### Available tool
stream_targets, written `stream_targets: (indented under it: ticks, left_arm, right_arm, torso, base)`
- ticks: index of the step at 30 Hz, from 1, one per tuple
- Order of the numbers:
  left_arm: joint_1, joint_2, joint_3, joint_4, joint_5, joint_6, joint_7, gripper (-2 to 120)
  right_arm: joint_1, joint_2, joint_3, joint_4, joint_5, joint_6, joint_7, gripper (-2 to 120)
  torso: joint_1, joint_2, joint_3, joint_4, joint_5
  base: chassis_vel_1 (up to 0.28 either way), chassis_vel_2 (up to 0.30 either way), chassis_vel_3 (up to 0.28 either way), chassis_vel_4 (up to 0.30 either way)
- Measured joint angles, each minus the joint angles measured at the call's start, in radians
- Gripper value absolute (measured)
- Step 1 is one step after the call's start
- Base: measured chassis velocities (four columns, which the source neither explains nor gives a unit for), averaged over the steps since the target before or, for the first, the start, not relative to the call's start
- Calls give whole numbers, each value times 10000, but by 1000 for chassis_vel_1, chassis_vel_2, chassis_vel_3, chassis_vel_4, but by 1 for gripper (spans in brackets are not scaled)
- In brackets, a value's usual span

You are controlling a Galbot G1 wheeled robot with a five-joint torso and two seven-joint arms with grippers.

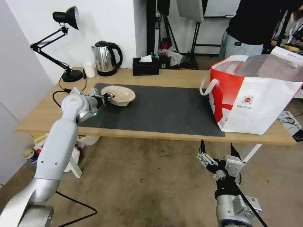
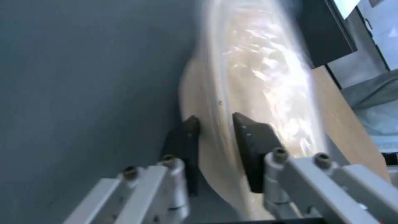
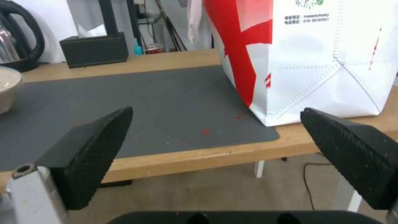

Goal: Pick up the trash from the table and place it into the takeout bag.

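Note:
A shallow beige bowl (image 1: 120, 94) sits on the left part of the dark grey mat (image 1: 164, 108) on the table (image 1: 180, 78). My left gripper (image 1: 109, 96) reaches it from the left. In the left wrist view the left gripper (image 2: 215, 119) is closing on the bowl (image 2: 265, 77), one finger (image 2: 188, 130) outside the rim and the other inside. The takeout bag (image 1: 252, 101) stands open at the table's right end. My right gripper (image 1: 217, 144) is held open above table height, short of the table's front edge, in front of the bag (image 3: 311, 56); nothing is between the right gripper (image 3: 216, 110) fingers.
Along the back edge stand a black desk lamp (image 1: 64, 41), a small white cup (image 1: 89, 69), a kettle (image 1: 105, 58) and a black tissue box (image 1: 145, 66). A person (image 1: 252, 28) stands behind the bag. Red crumbs (image 3: 205, 131) dot the mat near the bag.

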Motion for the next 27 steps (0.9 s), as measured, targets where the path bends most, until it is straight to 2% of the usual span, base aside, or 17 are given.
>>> stream_targets:
  ticks: [2,4,6,23,27]
  left_arm:
    - [41,17,-21,-15,26,-16,21,11]
    - [70,31,-41,-41,33,-26,33,9]
    - [136,70,-94,-103,42,-43,57,0]
    - [394,630,-371,-859,-48,-216,410,0]
    - [398,836,-366,-1095,-27,-470,907,0]
  right_arm:
    - [0,0,0,0,0,0,0,100]
    - [0,0,0,0,0,0,0,100]
    - [0,0,0,0,0,0,0,100]
    - [0,0,0,0,0,0,0,100]
    - [0,0,0,0,0,0,0,100]
  torso:
    - [0,0,0,0,-1]
    - [0,-1,0,0,-1]
    - [0,0,0,0,0]
    - [0,0,0,0,-1]
    - [-1,0,0,0,-2]
  base:
    - [0,0,0,0]
    - [0,0,0,0]
    - [0,0,0,0]
    - [0,0,0,0]
    - [0,0,0,0]
